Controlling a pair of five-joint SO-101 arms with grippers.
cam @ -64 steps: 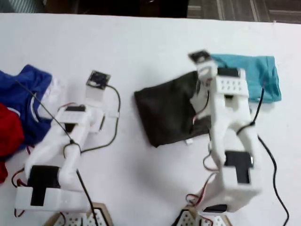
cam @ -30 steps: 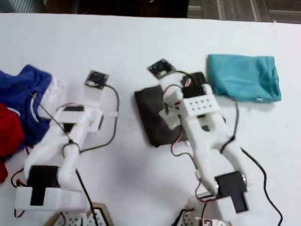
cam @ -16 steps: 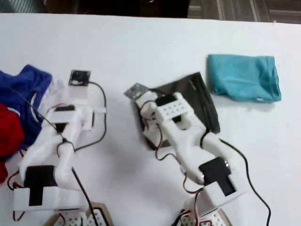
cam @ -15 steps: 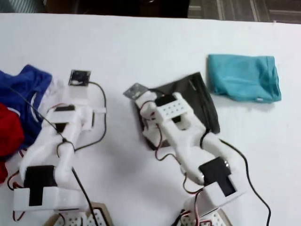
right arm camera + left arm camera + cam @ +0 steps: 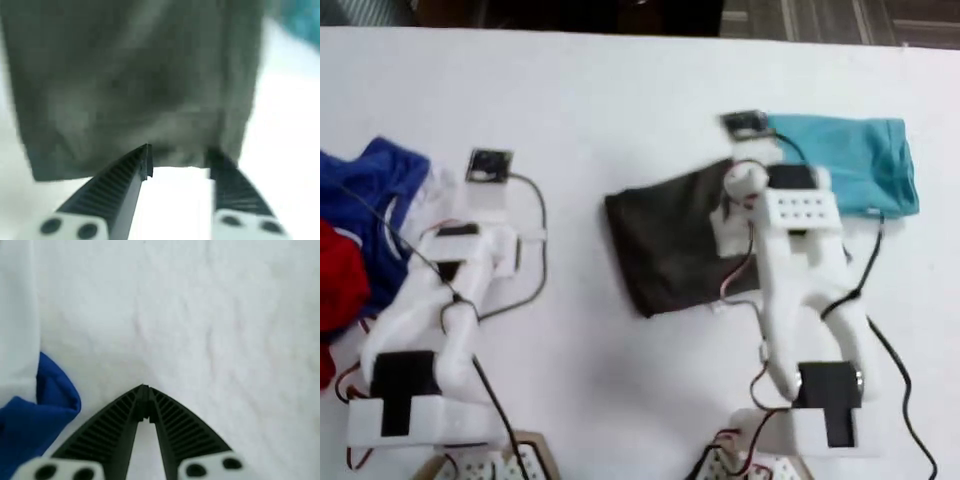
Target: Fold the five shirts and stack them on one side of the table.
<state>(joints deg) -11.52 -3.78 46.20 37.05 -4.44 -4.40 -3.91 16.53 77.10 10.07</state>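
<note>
The black shirt lies folded at mid-table, and my right arm stands over its right edge. In the right wrist view my right gripper is open, its tips at the hem of the black shirt. The folded teal shirt lies just right of that arm. My left gripper is shut on nothing, just above bare table beside the blue shirt. From above, the left arm stands next to the blue shirt and a red shirt.
A white cloth lies between the blue shirt and the left arm. The white table is bare along its far side. Cables trail from both arms near the front edge.
The right arm swung from the black shirt's left side across to its right edge, next to the teal shirt. The left arm stays where it was half a second ago.
</note>
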